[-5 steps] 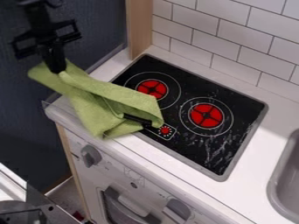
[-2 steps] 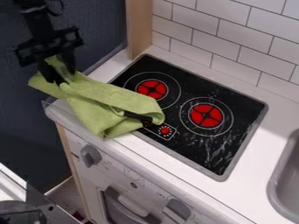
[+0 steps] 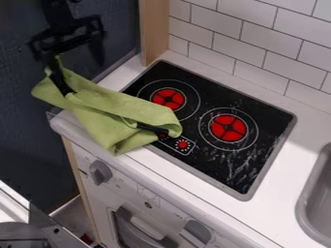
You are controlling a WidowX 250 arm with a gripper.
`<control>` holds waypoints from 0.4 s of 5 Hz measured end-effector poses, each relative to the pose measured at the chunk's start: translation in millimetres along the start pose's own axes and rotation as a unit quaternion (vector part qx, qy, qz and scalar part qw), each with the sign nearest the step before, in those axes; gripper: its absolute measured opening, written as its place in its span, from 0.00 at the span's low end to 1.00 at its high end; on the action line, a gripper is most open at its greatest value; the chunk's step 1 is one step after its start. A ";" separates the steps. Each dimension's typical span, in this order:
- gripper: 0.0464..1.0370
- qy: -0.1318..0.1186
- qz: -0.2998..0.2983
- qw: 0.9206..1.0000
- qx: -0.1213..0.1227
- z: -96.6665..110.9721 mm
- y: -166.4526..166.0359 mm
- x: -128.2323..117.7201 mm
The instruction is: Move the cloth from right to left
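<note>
Green fabric cloth overlaps the flat black hob; we find the black two-finger gripper spread, judge release in hand, and recommend lifting clear

This is a kitchen, by its looks a small toy 1. A white counter holds a black cooktop with 2 flat red burners, the left burner and the right burner, each inside a thin pale ring. To the right, a grey sink is set into the same counter. Behind runs a wall of white tiles in staggered rows. Below the counter, a white oven front carries 2 grey knobs and a door handle.
</note>
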State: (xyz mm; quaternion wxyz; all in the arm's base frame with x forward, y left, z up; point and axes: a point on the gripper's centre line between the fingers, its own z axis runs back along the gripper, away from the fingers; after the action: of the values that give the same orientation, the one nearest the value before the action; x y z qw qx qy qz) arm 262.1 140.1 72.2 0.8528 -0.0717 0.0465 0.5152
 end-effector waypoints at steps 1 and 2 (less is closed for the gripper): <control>0.96 -0.023 -0.035 0.999 0.021 14.1 -36.5 -12.1; 0.96 -0.034 -0.082 0.996 0.017 13.7 -72.9 -31.2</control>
State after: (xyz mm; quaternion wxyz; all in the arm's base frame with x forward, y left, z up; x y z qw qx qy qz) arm 312.2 81.8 95.9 0.8944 -0.0426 0.0201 0.4449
